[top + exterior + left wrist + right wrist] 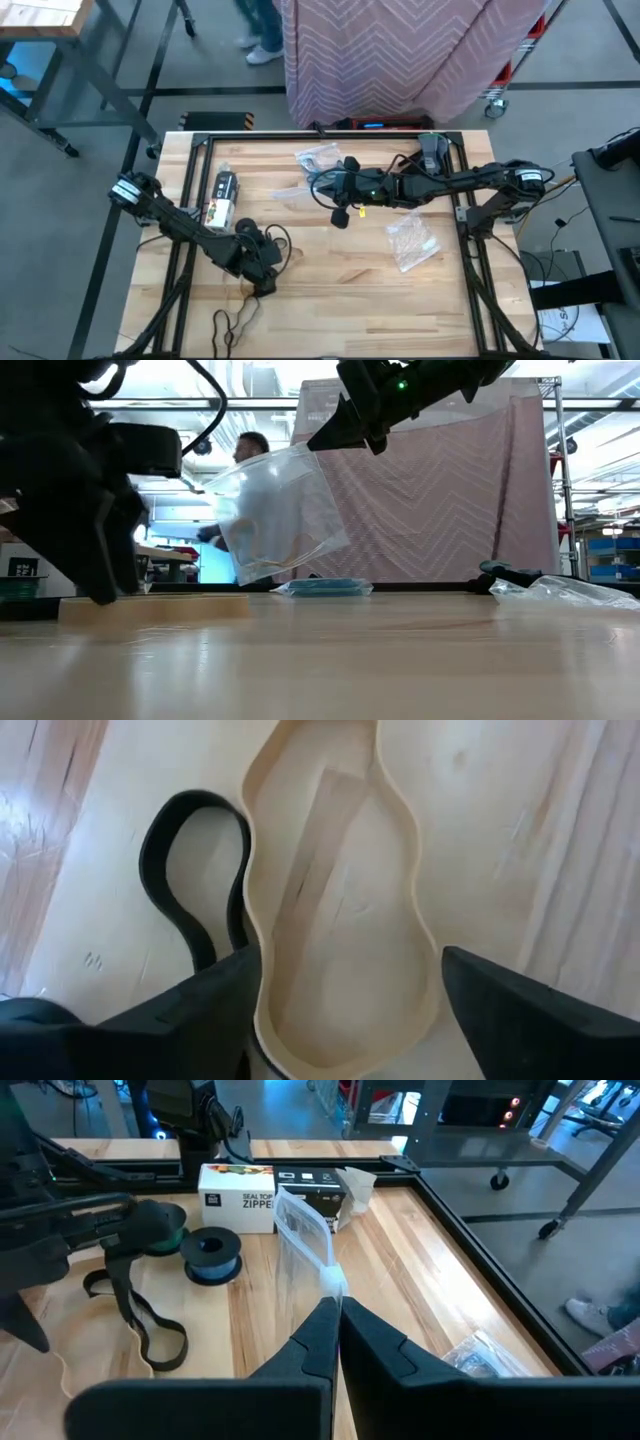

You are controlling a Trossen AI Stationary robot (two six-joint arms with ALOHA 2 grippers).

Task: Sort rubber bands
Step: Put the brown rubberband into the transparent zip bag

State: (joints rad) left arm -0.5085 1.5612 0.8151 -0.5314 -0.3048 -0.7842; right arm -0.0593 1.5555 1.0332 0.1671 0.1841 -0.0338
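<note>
L gripper (pixel 345 1010) held open, low over tan band (pixel 340 900) w/ black band (pixel 190 870) beside, near front-left of table (pixel 330 290); R gripper (pixel 335 1315) shut on clear bag (pixel 275 510), lifted mid-table.

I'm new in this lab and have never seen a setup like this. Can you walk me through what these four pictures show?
Two dark robot arms work at a wooden table. One picture looks down from above, one looks level across the tabletop, and the other two come from cameras on each arm's wrist.

The left tool is open, low over the table, with a tan rubber band lying between its fingers and a black rubber band beside it.

The right tool is shut on a clear plastic bag, which hangs above the table.

Also on the table are another plastic bag, a box of zipper bags and a blue roll. A person stands behind.
</note>
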